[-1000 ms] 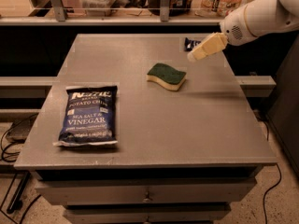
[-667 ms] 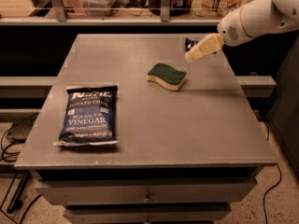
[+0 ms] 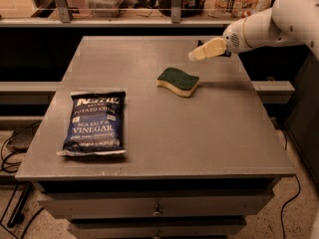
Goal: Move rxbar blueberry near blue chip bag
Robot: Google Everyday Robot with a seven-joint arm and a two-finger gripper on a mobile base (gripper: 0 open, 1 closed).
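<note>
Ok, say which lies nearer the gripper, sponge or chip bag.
The green sponge, beside the gripper at far right; the blue chip bag lies front left.

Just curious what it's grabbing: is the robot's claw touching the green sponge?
No, the gripper hovers over the far part of the table, apart from the sponge.

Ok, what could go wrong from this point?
The gripper hovers over the far right of the table, and the rxbar is not clearly visible there, so a grasp might miss. The sponge lies between the gripper and the chip bag; a low carry could knock it.
</note>
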